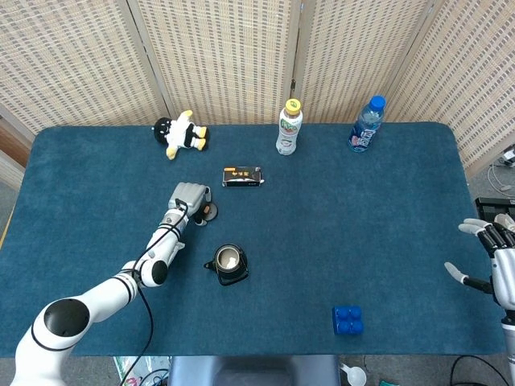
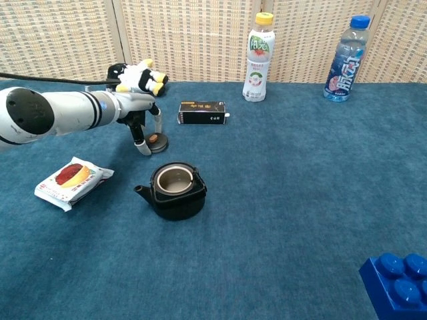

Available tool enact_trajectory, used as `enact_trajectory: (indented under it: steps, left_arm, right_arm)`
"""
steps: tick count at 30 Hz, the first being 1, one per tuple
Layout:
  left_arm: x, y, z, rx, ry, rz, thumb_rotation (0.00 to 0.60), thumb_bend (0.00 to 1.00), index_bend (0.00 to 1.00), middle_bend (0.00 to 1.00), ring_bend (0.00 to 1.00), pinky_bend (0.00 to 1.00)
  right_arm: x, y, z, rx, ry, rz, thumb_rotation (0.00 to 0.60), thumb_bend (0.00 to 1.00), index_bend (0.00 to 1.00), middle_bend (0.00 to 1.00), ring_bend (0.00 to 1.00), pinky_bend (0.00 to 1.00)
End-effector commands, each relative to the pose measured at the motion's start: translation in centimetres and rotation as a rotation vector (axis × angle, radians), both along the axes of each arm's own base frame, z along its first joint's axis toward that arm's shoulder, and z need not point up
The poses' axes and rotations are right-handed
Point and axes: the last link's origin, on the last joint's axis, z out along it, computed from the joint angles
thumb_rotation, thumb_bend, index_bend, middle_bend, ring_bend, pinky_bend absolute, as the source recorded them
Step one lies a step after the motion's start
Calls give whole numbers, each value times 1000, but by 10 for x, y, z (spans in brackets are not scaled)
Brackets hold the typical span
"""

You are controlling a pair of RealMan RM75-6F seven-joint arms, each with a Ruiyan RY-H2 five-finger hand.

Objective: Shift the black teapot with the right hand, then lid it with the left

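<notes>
The black teapot (image 1: 229, 264) (image 2: 175, 190) stands open on the blue cloth, spout to the left, handle folded down. Its lid (image 1: 209, 212) (image 2: 155, 142), dark with an orange knob, lies on the table just behind the pot. My left hand (image 1: 187, 197) (image 2: 137, 107) is down at the lid with its fingers (image 2: 139, 143) on either side; the lid still rests flat on the cloth. My right hand (image 1: 492, 257) is far off at the table's right edge, fingers spread, holding nothing.
A snack packet (image 2: 72, 180) lies left of the teapot. Behind are a black box (image 1: 242, 176), a plush toy (image 1: 182, 133), a white bottle (image 1: 289, 127) and a blue bottle (image 1: 366, 123). A blue brick (image 1: 347, 319) sits front right.
</notes>
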Motion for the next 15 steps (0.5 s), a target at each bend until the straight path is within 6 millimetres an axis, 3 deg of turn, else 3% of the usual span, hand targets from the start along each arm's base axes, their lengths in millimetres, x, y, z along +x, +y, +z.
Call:
enact_trajectory:
  steps: [1, 15]
  left_arm:
    - [-1, 0, 0, 0, 0, 2, 600, 105, 408, 1000, 1000, 1000]
    - [-1, -1, 2, -6, -13, -4, 600, 135, 421, 1000, 1000, 1000]
  right_arm:
    - [0, 0, 0, 0, -1, 0, 600, 60, 324, 281, 215, 263]
    - [-1, -1, 0, 2, -2, -4, 600, 60, 324, 281, 215, 263]
